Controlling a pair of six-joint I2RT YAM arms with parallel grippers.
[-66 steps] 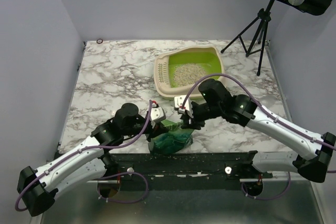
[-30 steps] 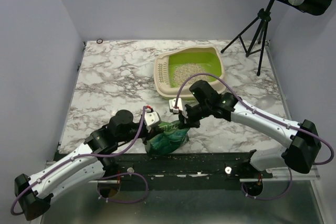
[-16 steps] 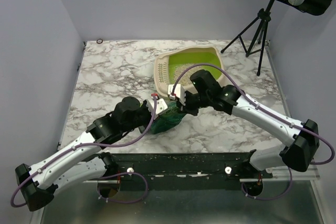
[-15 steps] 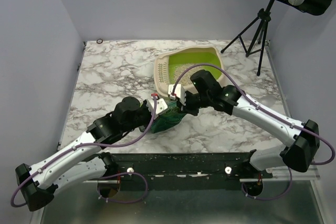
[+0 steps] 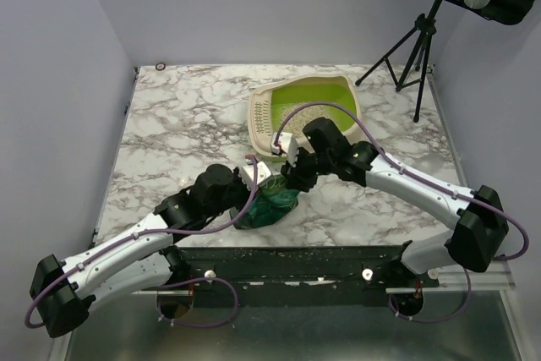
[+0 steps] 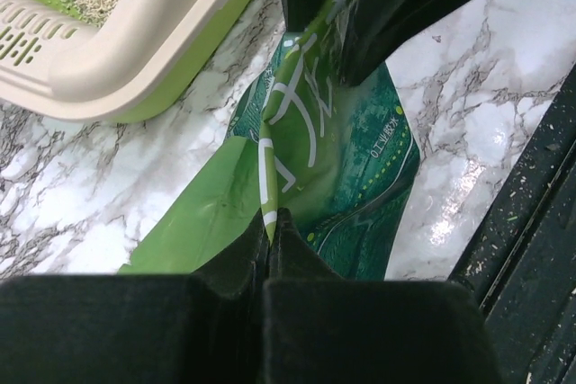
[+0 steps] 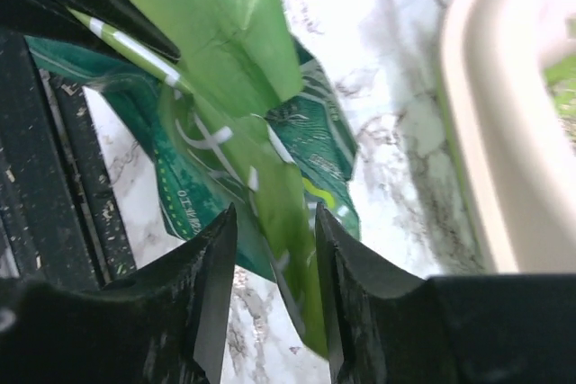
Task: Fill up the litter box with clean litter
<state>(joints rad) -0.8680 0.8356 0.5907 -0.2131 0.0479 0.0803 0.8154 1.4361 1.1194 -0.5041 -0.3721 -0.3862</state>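
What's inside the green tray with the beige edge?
A small heap of pale grey litter lies in the litter box, and bare lime-green floor shows beyond it. From above, the right arm covers the near part, so what lies there cannot be seen.

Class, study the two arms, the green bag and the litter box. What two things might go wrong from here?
1. The right gripper has its jaws apart around a fold of the green bag, so only the left gripper pinches it. The bag may sag or twist.
2. The bag is held over the table beside the litter box rim, not above it. Tipped here, its contents would probably spill onto the table.
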